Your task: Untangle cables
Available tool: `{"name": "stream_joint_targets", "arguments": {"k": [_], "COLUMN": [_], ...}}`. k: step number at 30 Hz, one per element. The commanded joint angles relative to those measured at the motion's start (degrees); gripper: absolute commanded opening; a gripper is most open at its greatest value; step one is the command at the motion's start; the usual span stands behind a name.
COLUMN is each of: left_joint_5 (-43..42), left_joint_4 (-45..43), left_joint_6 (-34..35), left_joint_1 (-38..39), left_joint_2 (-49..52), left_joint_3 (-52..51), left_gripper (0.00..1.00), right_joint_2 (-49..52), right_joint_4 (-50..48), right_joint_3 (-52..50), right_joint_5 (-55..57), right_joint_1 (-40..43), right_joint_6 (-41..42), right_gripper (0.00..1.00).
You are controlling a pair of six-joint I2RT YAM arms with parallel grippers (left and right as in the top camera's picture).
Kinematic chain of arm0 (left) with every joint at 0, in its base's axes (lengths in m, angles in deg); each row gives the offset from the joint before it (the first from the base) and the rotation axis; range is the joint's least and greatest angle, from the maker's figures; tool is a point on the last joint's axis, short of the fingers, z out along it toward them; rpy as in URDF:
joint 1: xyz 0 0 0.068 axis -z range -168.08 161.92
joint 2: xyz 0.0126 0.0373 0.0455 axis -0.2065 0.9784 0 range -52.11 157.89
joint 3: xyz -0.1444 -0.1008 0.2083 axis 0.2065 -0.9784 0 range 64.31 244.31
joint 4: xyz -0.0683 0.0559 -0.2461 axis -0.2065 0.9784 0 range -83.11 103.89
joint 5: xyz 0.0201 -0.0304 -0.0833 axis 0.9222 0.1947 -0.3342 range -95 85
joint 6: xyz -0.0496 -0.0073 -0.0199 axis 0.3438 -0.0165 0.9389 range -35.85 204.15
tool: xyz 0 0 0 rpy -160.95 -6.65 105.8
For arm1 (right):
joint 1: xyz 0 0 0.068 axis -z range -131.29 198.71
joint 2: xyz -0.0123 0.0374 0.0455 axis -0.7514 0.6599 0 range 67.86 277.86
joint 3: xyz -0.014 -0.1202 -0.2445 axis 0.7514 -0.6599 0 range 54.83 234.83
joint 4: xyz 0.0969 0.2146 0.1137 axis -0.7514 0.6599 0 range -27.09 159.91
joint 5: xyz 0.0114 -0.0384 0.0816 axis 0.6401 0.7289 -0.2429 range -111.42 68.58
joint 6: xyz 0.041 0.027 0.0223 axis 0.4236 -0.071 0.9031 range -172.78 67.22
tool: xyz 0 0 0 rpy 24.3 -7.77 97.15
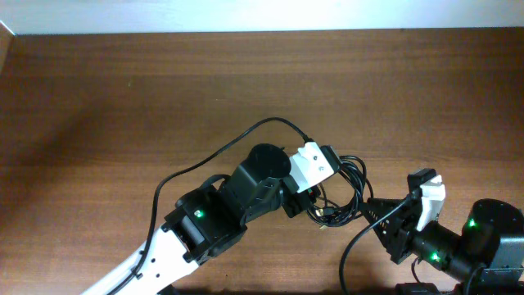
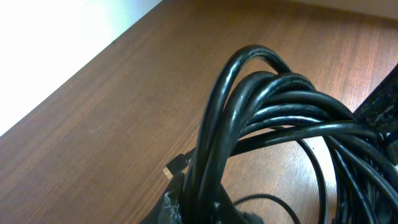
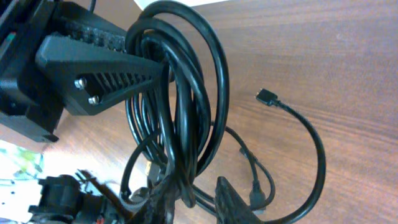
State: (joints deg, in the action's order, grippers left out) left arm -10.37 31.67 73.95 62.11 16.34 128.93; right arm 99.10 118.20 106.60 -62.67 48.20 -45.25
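A tangled bundle of black cables (image 1: 348,190) hangs above the wooden table between my two grippers. My left gripper (image 1: 315,201) is shut on the bundle; in the left wrist view the strands (image 2: 267,99) arch up and drop into its jaws (image 2: 211,208). My right gripper (image 1: 370,205) meets the bundle from the right. In the right wrist view the loops (image 3: 186,93) run down between its fingers (image 3: 199,205), which close on them. One left finger (image 3: 99,68) passes through the loops.
The left wrist camera's black cable (image 1: 205,156) trails up and left, then down along the left arm. Loose plug ends hang above the table (image 3: 266,96), (image 3: 258,198), and a gold-tipped plug (image 2: 174,168). Bare wood (image 1: 123,90) lies to the left and back.
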Motion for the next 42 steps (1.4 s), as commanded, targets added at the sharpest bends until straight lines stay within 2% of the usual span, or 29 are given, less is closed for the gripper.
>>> {"name": "stream_joint_targets", "arguments": {"k": [1,5,7,10,12,15,16,18,20,25,30,33,34,36,37,42], "left_joint_5": [-1.55,-5.42,-6.10,-7.54,-7.54,-6.32,-3.28,6.93,19.39,20.87,26.14,26.18,26.16,26.14,26.14,24.41], "left_joint_4": [-0.76,-0.74,-0.76,-0.74,-0.74,-0.72,-0.42,0.59,2.14,2.29,2.38,2.47,2.47,2.47,2.47,2.47], "left_joint_6": [2.01,2.01,2.01,2.01,2.01,2.01,2.12,8.61,17.92,22.14,31.52,34.42,34.42,34.42,34.42,34.40], "left_joint_1": [0.07,0.07,0.07,0.07,0.07,0.04,0.02,0.02,0.00,0.00,0.00,0.02,0.02,0.02,0.02,0.02], "left_joint_2": [-0.92,-0.90,-0.90,-0.90,-0.90,-0.90,-0.90,-0.90,-0.92,-0.92,-0.92,-0.92,-0.92,-0.92,-0.92,-0.92], "left_joint_3": [0.37,0.37,0.37,0.37,0.37,0.37,0.35,0.35,0.35,0.35,0.35,0.35,0.35,0.35,0.35,0.35], "left_gripper": [0.00,0.00,0.00,0.00,0.00,0.00,0.00,0.00,0.00,0.00,0.00,0.00,0.00,0.00,0.00,0.00], "right_joint_2": [0.04,0.04,0.04,0.04,0.04,0.04,0.04,0.04,0.04,0.04,0.04,0.04,0.04,0.04,0.04,0.04], "right_joint_4": [-0.22,-0.17,-0.20,-0.24,-0.61,-0.63,-0.61,-0.61,-0.63,-0.68,-0.59,-0.59,-0.37,-0.17,-0.17,-0.13], "right_joint_3": [0.52,0.52,0.52,0.52,0.52,0.52,0.52,0.52,0.52,0.52,0.52,0.52,0.52,0.52,0.52,0.52], "right_joint_5": [-0.57,-1.55,-2.54,-2.49,-2.51,-1.73,-1.05,-0.48,-0.20,1.92,11.23,12.00,12.00,12.00,12.00,12.00], "right_joint_1": [0.15,0.15,0.15,0.15,0.15,0.15,0.15,0.15,0.15,0.17,0.15,0.15,0.15,0.15,0.15,0.15], "right_joint_6": [-0.28,-1.14,-1.57,-1.60,-1.57,-1.55,-1.55,-1.53,-1.51,0.09,10.80,12.48,12.48,12.48,12.48,12.48], "right_gripper": [0.13,0.12,0.19,0.19,0.04,0.04,0.04,0.04,0.04,0.04,0.04,0.04,0.36,0.61,0.67,0.68]}}
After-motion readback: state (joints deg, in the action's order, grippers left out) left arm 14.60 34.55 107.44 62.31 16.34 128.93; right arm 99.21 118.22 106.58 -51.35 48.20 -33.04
